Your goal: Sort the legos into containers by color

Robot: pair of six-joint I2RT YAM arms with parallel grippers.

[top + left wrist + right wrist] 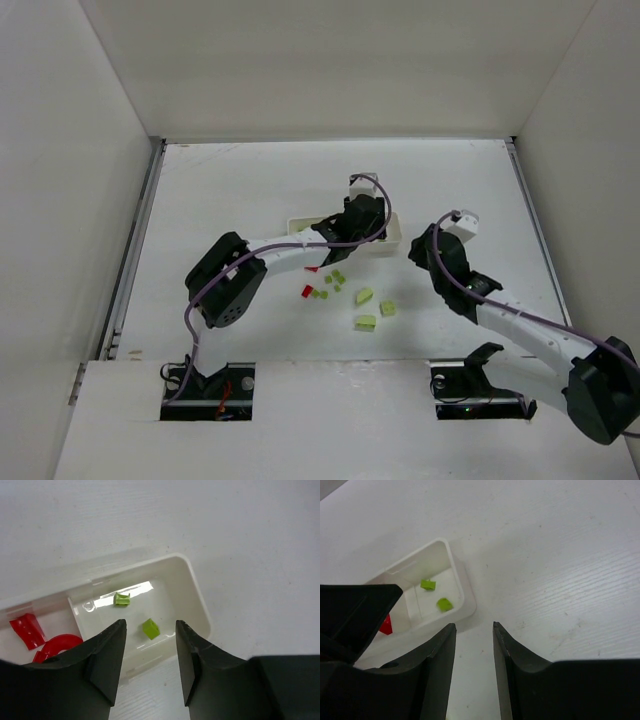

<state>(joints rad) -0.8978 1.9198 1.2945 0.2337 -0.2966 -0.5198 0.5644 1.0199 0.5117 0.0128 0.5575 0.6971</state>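
The left tool [150,624] hangs over the end compartment of the tray [199,597], its two fingers [107,655] partly open with nothing between them. Below it in that compartment lie two green bricks, one [121,599] by the far wall and the other [150,628] closer in, apart from each other. Past the thin dividing wall [75,611], the next compartment holds a red brick [27,630] and a curved red piece [57,644] partly hidden by the tool's finger; what it is cannot be told. The right tool [473,626] sits off the tray's short end, over bare table [560,580]. Its fingers [437,660] are parted by a narrower gap and hold nothing. Its camera shows the same two green bricks and a bit of red in the next compartment, while the black left arm [355,610] covers the rest. In the top view the tray lies crosswise near the middle of the table, mostly under the left arm, so the third compartment cannot be seen into. Loose bricks are scattered on the table between the tray and the arm bases. Two red ones [307,291] [311,268] lie to the left, and a few small green ones [332,283] lie just beside them. Three larger green ones [364,295] [387,308] [365,322] lie a little farther right.
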